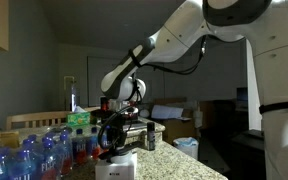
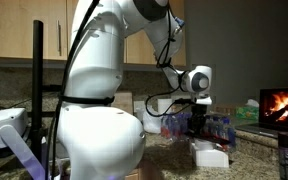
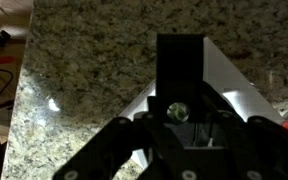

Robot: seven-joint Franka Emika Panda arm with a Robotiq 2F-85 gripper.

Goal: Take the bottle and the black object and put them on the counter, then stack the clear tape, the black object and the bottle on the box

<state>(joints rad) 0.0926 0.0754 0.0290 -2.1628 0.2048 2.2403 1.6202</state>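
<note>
- The tabletop is speckled granite and the box sits close to its edge in an exterior view. Anything that slides off the stack could roll right off the side, so keep your drops short.
- The pack of water bottles stands just beside your work spot. Swing the wrist that way on the way out and I'd guess you clip one and start a chain reaction.
- The jaws hang directly over the box, low and almost on it. The black object fills the space between them in the wrist view, but I honestly cannot tell if they're clamped on it or already slack. If they're gripping and you lift, the stack comes apart. If they're loose and you shift sideways, you shove it over.
- The box is small and looks light. Press down too hard and it'll probably skid or tip.
- The bottle stands upright on the tabletop near the box, waiting its turn. It's slim and goes on top, so that's the wobbliest step, I reckon. Set it off-centre and it falls.
- The black object sits over the white top of the box, looking roughly centred. Whether it's truly resting there is hidden.
- The clear tape I can't pick out for sure, so check it's actually under there first.
</note>
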